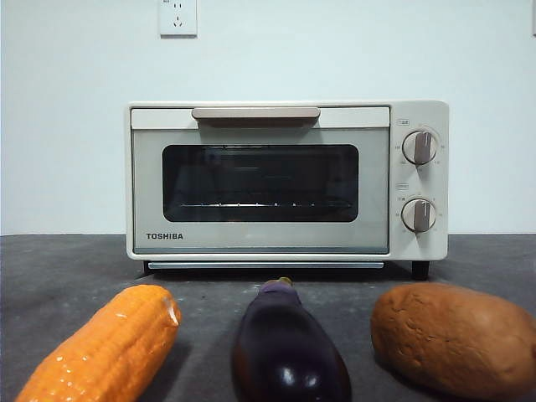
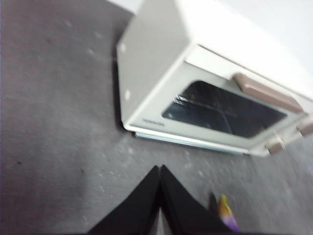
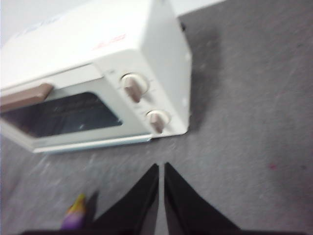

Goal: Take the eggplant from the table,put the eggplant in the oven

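Observation:
The glossy dark purple eggplant (image 1: pixel 289 352) lies on the grey table (image 1: pixel 59 276) at the front centre, its stem end toward the oven. Only its stem tip (image 2: pixel 226 211) shows in the left wrist view, and the same tip (image 3: pixel 74 214) in the right wrist view. The cream TOSHIBA oven (image 1: pixel 286 180) stands behind it with its door closed. My left gripper (image 2: pixel 159 172) is shut, hovering above the table in front of the oven's left end. My right gripper (image 3: pixel 161 169) is shut too, above the table before the oven's knob side. Neither gripper shows in the front view.
An orange corn cob (image 1: pixel 105 347) lies left of the eggplant and a brown potato-like lump (image 1: pixel 452 335) lies to its right. The oven's beige bar handle (image 1: pixel 255 113) runs along the door's top, with two knobs (image 1: pixel 419 146) on its right side.

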